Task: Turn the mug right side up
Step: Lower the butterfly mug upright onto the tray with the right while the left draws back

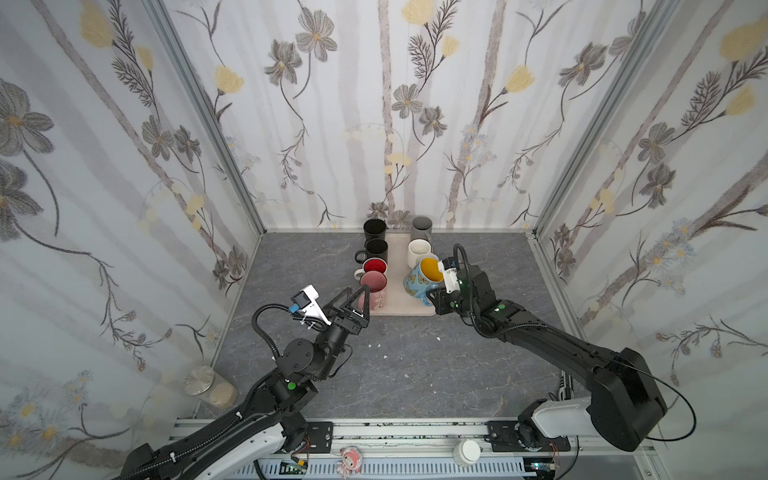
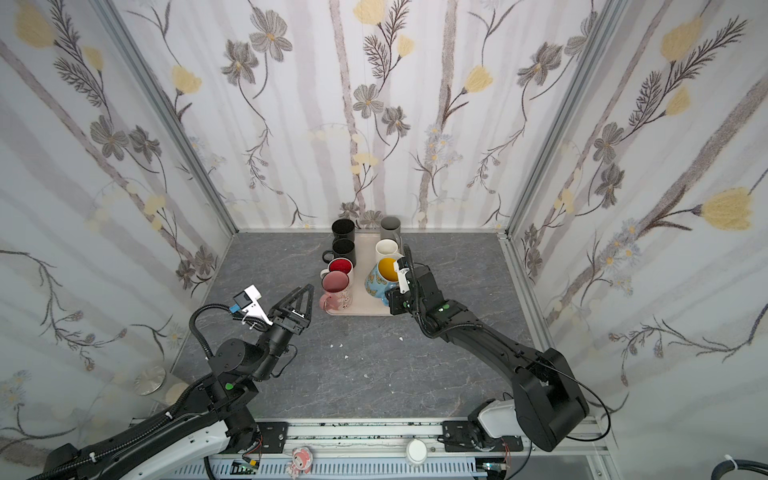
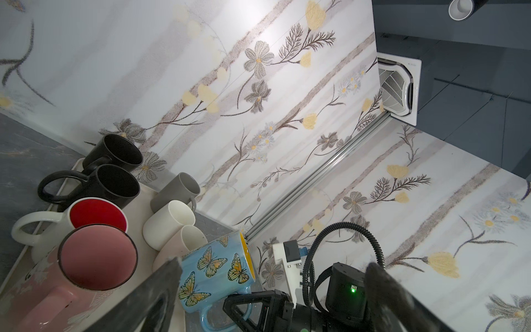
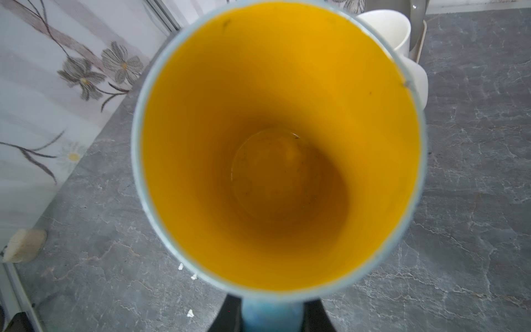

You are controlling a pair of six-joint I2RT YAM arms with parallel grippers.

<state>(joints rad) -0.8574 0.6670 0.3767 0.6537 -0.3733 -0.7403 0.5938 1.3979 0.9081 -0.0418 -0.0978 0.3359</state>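
The mug (image 1: 417, 282) (image 2: 379, 277) is light blue with orange butterflies and a yellow inside. It hangs tilted over the front right of the cream tray (image 1: 399, 309) (image 2: 361, 309), mouth up toward the right arm. My right gripper (image 1: 432, 297) (image 2: 390, 298) (image 4: 271, 316) is shut on its handle, and the yellow inside (image 4: 275, 143) fills the right wrist view. In the left wrist view the mug (image 3: 212, 273) shows its handle downmost. My left gripper (image 1: 358, 293) (image 2: 305, 291) (image 3: 273, 270) is open and empty, just left of the pink mug (image 1: 374, 291) (image 2: 334, 289) (image 3: 97, 258).
Upright on the tray stand two black mugs (image 1: 376, 245), a white mug with a red inside (image 1: 374, 266), a grey mug (image 1: 422, 227) and white mugs (image 1: 419, 251). A metal-lidded jar (image 1: 203, 384) sits at the front left wall. White crumbs (image 1: 378, 345) lie on the grey table.
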